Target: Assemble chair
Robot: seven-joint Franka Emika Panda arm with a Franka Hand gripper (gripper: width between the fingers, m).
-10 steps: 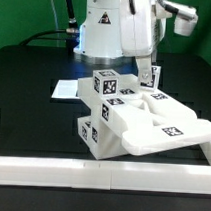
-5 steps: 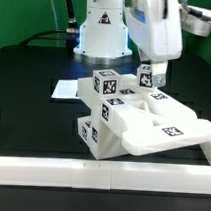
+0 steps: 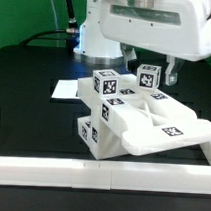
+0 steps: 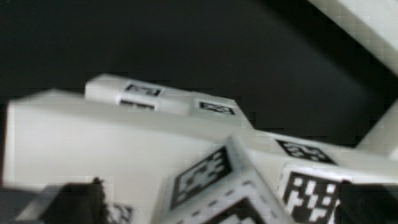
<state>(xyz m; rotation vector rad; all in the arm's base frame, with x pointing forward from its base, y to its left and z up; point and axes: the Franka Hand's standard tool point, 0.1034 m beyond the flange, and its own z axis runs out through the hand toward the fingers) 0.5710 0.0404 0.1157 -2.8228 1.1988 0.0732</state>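
I see the black surface (image 3: pixel 34 100) carrying everything. The arm (image 3: pixel 148 26) fills the upper part of the exterior view. The chair (image 3: pixel 133 120), partly joined, sits mid-surface, tags up; in the wrist view it (image 4: pixel 125 140) fills most of the picture, blurred. A white sheet (image 3: pixel 66 88) lies just beside it toward the exterior view's left. Tool (image 3: pixel 165 72): fingers (image 3: pixel 171 71) flank a small tagged block (image 3: pixel 148 78) above the chair; they are open, not clenched.
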